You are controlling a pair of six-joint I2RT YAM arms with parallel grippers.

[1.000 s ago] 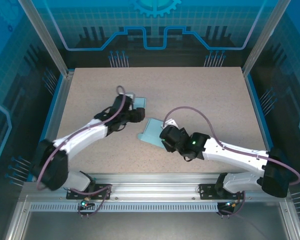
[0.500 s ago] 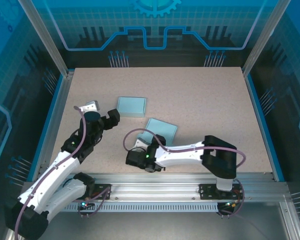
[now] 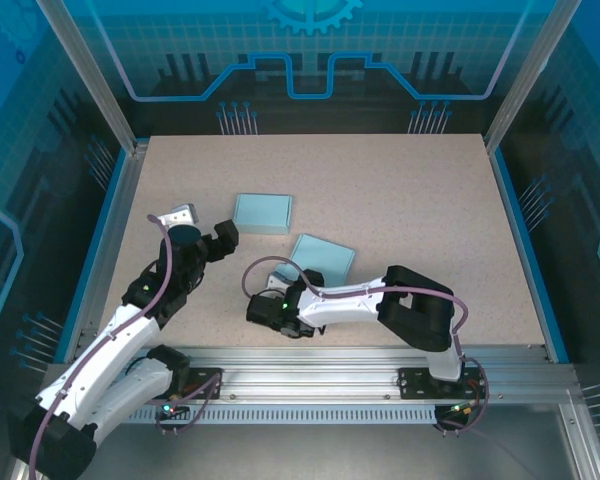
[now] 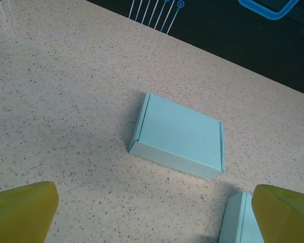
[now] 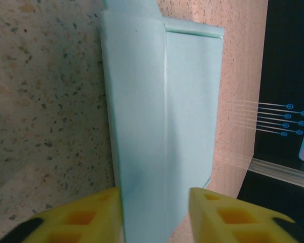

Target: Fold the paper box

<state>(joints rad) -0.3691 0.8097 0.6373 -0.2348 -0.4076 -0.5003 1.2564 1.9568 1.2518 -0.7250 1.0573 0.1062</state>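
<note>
1. The paper box (image 3: 322, 258) lies mid-table, its near-left end at the right gripper (image 3: 267, 310).
2. In the right wrist view, the yellow fingers (image 5: 81, 217) straddle that end. The box's long axis runs straight away from them. Whether they pinch it cannot be told.
3. The left gripper (image 3: 202, 226) is spread wide and empty, well left, facing a second box (image 4: 176, 143).
4. Judged nearer arm: the right.
</note>
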